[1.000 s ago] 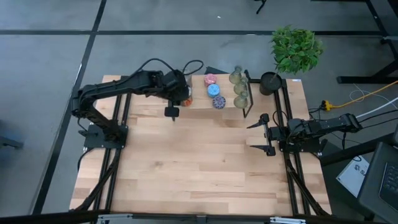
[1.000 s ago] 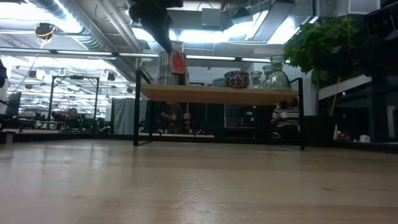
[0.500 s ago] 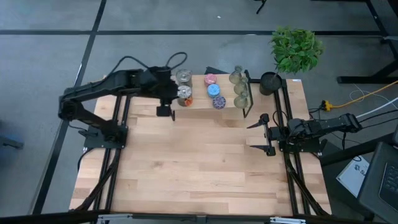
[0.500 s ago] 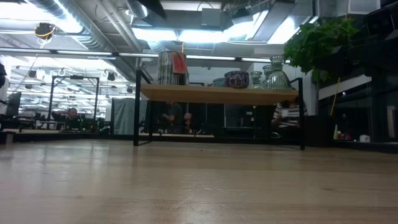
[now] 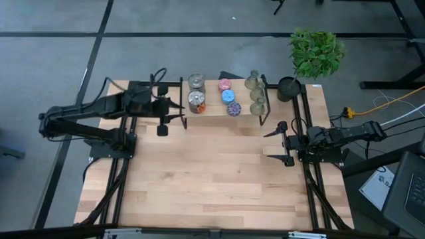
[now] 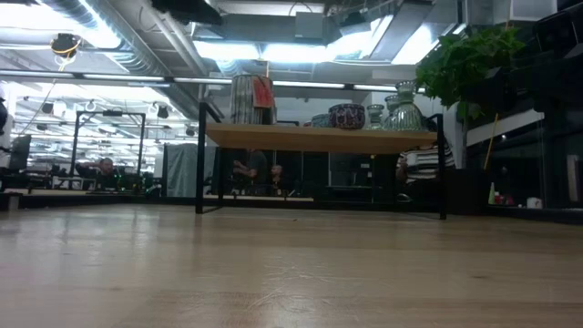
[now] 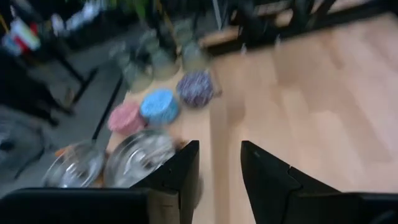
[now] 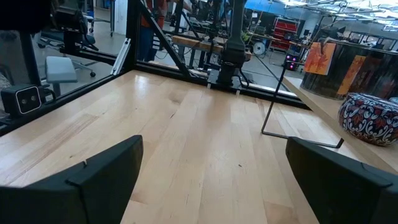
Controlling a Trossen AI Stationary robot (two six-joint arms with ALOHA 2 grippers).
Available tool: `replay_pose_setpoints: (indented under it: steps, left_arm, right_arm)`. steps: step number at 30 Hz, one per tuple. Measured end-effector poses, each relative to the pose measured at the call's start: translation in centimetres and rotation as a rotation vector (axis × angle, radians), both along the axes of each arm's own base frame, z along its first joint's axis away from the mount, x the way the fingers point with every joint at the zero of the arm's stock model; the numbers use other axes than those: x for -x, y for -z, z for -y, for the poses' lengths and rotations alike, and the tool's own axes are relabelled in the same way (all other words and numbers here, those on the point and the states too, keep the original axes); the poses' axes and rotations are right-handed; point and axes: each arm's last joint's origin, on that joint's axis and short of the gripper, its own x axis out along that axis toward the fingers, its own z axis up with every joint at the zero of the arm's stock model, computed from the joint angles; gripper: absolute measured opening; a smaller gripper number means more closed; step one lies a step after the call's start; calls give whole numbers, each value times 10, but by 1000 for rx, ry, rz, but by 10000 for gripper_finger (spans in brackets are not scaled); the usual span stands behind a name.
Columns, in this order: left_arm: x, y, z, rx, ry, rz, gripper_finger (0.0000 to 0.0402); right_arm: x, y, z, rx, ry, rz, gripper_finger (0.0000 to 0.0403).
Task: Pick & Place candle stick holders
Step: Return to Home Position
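The left gripper (image 5: 176,111) hovers above the tabletop (image 5: 212,179), its jaws a little apart and holding nothing. Just ahead of them, at the near end of the shelf (image 5: 214,111), stand the two silvery holders (image 7: 134,158) as a pair. Farther out from these jaws sit the pink holder (image 5: 225,84), the blue holder (image 5: 229,95) and the purple-speckled holder (image 5: 233,109), then the three green glass holders (image 5: 255,93) in a row. The right gripper (image 5: 279,143) waits beyond that end of the shelf, jaws spread wide and empty. The left arm is the nearer to the holders, so I judge its way home runs straight back from the shelf.
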Motion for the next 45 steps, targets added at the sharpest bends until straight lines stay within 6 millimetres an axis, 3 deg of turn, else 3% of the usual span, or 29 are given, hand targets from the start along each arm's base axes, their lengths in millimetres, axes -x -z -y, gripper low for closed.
replay_pose_setpoints:
  steps: [10,23,29,45]
  left_arm:
    - [27,67,8,-35,101,321,113]
    - [38,139,15,82,243,460,113]
    - [42,152,16,115,234,466,113]
    - [41,158,16,121,232,440,113]
  right_arm:
    - [0,0,0,0,0,0,398]
    - [0,0,0,0,0,0,398]
    - [0,0,0,0,0,0,398]
    - [0,0,0,0,0,0,398]
